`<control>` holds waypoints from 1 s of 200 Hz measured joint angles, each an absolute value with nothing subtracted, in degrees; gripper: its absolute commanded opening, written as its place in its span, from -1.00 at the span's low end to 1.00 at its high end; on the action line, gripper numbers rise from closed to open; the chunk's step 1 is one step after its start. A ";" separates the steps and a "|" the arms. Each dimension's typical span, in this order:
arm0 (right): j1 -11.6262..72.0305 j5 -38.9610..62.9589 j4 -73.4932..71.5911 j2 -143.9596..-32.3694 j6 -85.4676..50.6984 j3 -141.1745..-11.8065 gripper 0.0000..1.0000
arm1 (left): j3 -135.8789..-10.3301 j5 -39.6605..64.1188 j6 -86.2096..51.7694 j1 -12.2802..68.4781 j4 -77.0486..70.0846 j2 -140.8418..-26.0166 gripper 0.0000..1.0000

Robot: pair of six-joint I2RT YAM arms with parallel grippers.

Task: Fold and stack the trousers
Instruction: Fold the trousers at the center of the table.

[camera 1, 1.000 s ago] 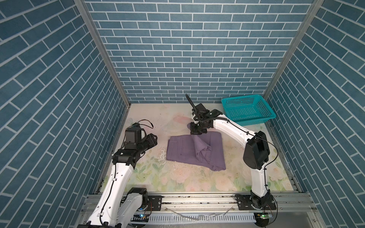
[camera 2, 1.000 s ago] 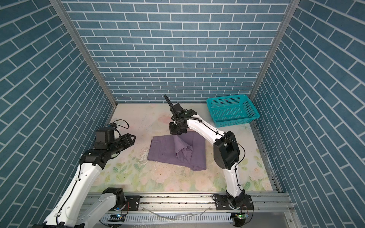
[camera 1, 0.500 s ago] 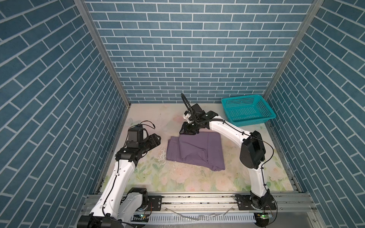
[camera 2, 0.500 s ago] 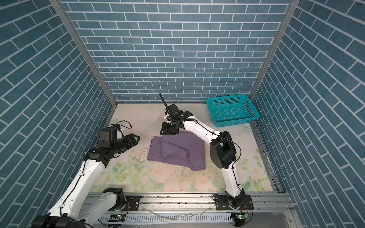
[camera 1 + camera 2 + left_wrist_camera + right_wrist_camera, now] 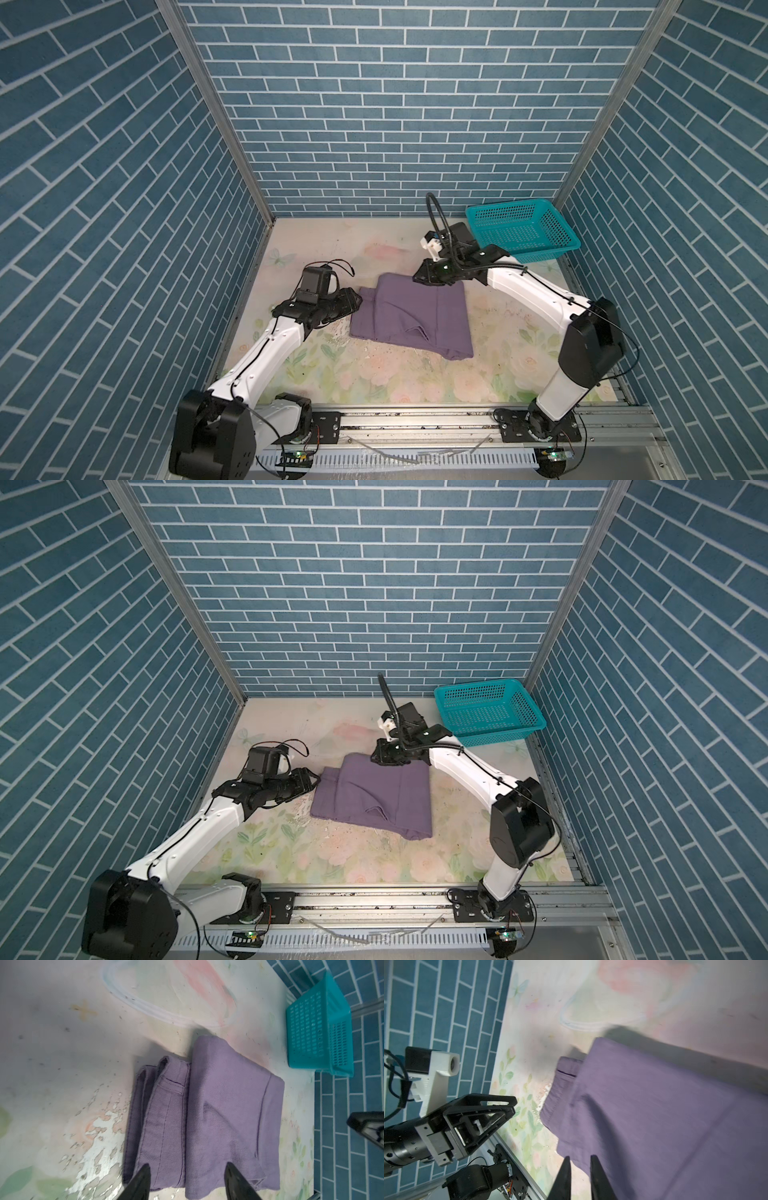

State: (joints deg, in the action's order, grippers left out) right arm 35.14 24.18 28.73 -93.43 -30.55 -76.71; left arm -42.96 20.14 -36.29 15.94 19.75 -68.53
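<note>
Just left of the cloth, the bench's floral print shows worn and flaked; just beyond, at mid-bench, the trousers (image 5: 415, 324) lie flat as a folded block, roughly square; muted purple twill, several layers; a stitched edge with a loop peeks out from under the top layer on the left arm's side; one loose pucker crosses the top layer, and a near corner juts past the rest.

Left gripper (image 5: 187, 1165) sits low at that layered edge, jaws wide, cloth showing between the tips, nothing clamped that I can see; right gripper (image 5: 579, 1157) is over the far edge, jaws drawn narrow with a slim gap, no cloth seen pinched.

Judgement: folding looks nearly done; the step in hand reads as tidying or lining up a fresh grasp. Next move likely calls for both jaws to take the whole thickness at once, so the layers don't slide apart when lifted.

Farthest off, the teal basket (image 5: 519, 232) stands in the back corner, apart from the cloth.
</note>
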 measured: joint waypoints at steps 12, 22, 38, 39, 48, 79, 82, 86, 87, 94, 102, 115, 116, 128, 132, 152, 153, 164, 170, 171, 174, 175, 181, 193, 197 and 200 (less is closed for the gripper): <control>32.23 23.53 27.99 -90.32 -31.09 -71.81 -0.66 | -44.01 19.59 -36.27 17.69 18.31 -72.12 0.11; 30.92 22.74 27.81 -88.33 -31.14 -68.58 -0.63 | -45.17 19.33 -36.27 18.83 17.28 -75.09 0.12; 30.92 20.78 28.18 -85.54 -31.03 -65.34 -0.57 | -47.03 19.31 -36.49 20.40 15.31 -80.36 0.18; 30.96 20.49 28.23 -85.27 -31.07 -65.12 -0.57 | -47.11 19.33 -36.45 20.49 15.22 -80.62 0.18; 31.18 19.14 28.42 -83.61 -30.94 -63.99 -0.56 | -48.18 19.20 -36.60 21.43 14.33 -83.35 0.20; 31.48 15.03 28.56 -77.87 -29.61 -62.17 -0.54 | -51.66 19.14 -37.21 24.77 11.97 -90.91 -0.02; 31.48 14.76 28.49 -77.49 -29.56 -62.06 -0.54 | -51.96 19.14 -36.91 24.99 11.81 -91.50 -0.04; 31.48 14.37 28.42 -76.90 -29.50 -61.95 -0.54 | -52.27 19.07 -37.47 25.23 11.55 -92.23 -0.06; 31.48 14.22 28.38 -76.75 -29.47 -61.93 -0.54 | -52.34 19.03 -37.52 25.28 11.49 -92.38 -0.06; 31.48 13.54 28.32 -76.03 -29.41 -61.87 -0.53 | -52.73 18.81 -37.80 25.63 11.14 -93.56 -0.11; 31.48 12.91 28.23 -75.48 -29.08 -61.87 -0.52 | -52.80 18.48 -38.15 25.82 10.68 -94.52 -0.17; 31.46 11.92 28.16 -75.02 -28.56 -61.87 -0.49 | -52.77 17.82 -39.00 25.87 10.59 -95.64 -0.20; 31.46 11.86 28.16 -75.00 -28.49 -61.84 -0.49 | -52.80 17.85 -39.00 25.87 10.59 -95.68 -0.20; 31.44 11.27 28.23 -75.00 -28.18 -61.84 -0.46 | -52.80 17.28 -39.59 25.85 10.63 -96.14 -0.20; 31.44 11.11 28.27 -75.02 -28.14 -61.84 -0.46 | -52.80 17.15 -39.66 25.85 10.66 -96.12 -0.20; 31.44 10.66 28.29 -75.13 -28.03 -61.84 -0.41 | -53.43 15.22 -40.07 25.91 11.90 -96.12 -0.09; 31.44 10.66 28.29 -75.16 -28.01 -61.84 -0.41 | -53.52 15.03 -40.07 25.91 12.10 -96.12 -0.08; 31.44 10.48 28.25 -75.26 -27.99 -61.76 -0.38 | -54.13 13.04 -40.53 26.04 13.65 -95.88 0.01; 31.44 10.44 28.27 -75.33 -28.01 -61.65 -0.37 | -54.28 11.92 -40.73 26.04 14.35 -95.61 0.04; 31.44 10.44 28.27 -75.33 -28.01 -61.63 -0.37 | -54.30 11.77 -40.69 26.02 14.44 -95.57 0.04; 31.44 10.41 28.27 -75.37 -27.99 -61.54 -0.36 | -54.30 11.40 -40.56 26.02 14.79 -95.42 0.05; 31.44 10.41 28.27 -75.37 -27.99 -61.52 -0.36 | -54.30 11.14 -40.71 26.02 14.94 -95.35 0.05; 31.44 10.31 28.27 -75.44 -27.99 -61.34 -0.35 | -54.30 10.33 -40.73 26.02 15.57 -95.02 0.05; 31.44 10.24 28.27 -75.64 -28.01 -61.01 -0.34 | -54.30 9.13 -40.84 26.04 16.43 -94.65 0.05; 31.44 10.22 28.32 -75.75 -28.01 -60.99 -0.34 | -54.30 8.78 -40.84 26.06 16.60 -94.63 0.04; 31.44 10.22 28.34 -75.85 -28.01 -60.99 -0.34 | -54.30 8.67 -40.91 26.06 16.71 -94.63 0.03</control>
State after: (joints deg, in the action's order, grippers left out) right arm 31.44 10.22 28.34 -75.85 -28.01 -60.99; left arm -54.30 8.67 -40.91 26.06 16.71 -94.63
